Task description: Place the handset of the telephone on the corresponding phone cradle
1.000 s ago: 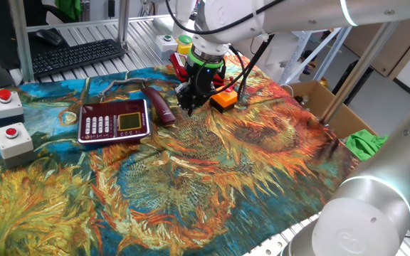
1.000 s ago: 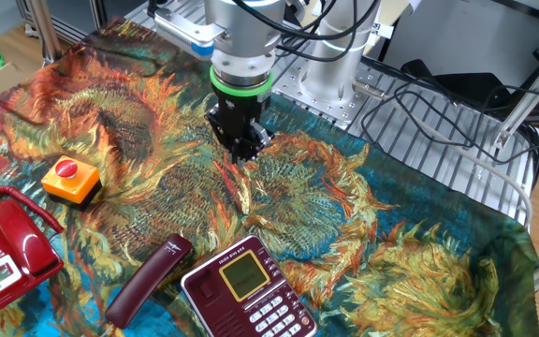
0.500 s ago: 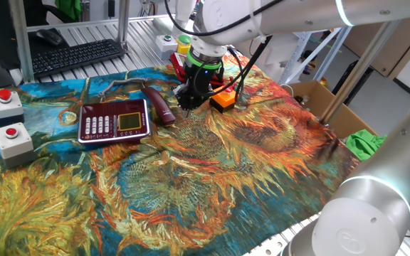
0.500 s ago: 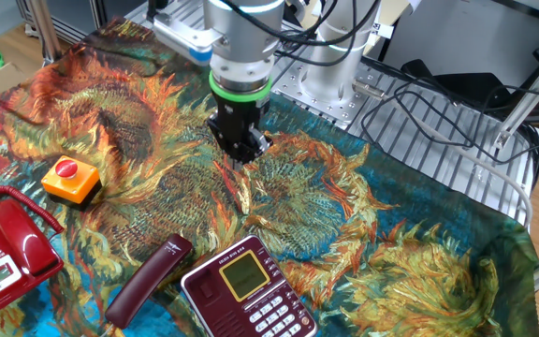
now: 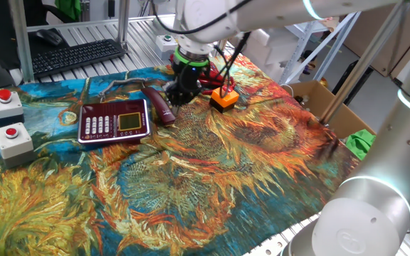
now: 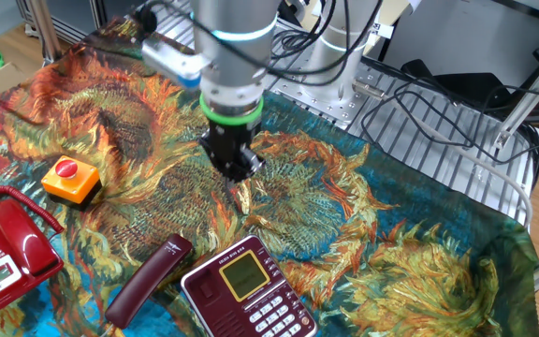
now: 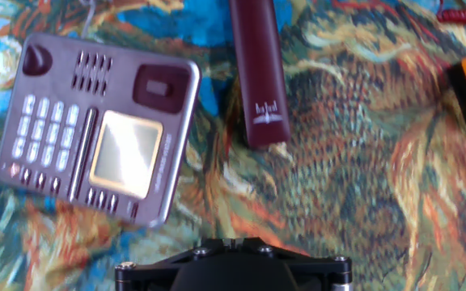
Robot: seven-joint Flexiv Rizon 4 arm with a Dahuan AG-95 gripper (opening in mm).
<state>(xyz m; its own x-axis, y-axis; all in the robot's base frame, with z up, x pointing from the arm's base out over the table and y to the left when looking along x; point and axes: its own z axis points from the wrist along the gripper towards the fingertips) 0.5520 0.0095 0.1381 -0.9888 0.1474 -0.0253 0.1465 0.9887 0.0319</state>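
Note:
The dark maroon handset [image 5: 161, 107] lies flat on the cloth just right of the phone cradle [image 5: 114, 119], a maroon base with white keys and a yellowish display. Both show in the other fixed view, handset [image 6: 150, 279] and cradle [image 6: 248, 290], and in the hand view, handset [image 7: 259, 73] and cradle [image 7: 103, 137]. My gripper [image 5: 175, 94] hangs above the cloth close to the handset's near end and touches nothing. It tapers to a point in the other fixed view [image 6: 236, 168], with the fingers together and empty. The hand view shows only the gripper's body at the bottom edge.
A bright red telephone [image 6: 3, 248] with a coiled cord sits beyond the handset. An orange box with a red button [image 5: 224, 98] stands right of my gripper [image 6: 70, 178]. Two grey button boxes [image 5: 9, 135] stand at the cloth's left end. A cardboard box [image 5: 326, 99] is off to the right.
My gripper has moved left across the cloth, away from the orange box and toward the handset. The handset and the cradle have not moved.

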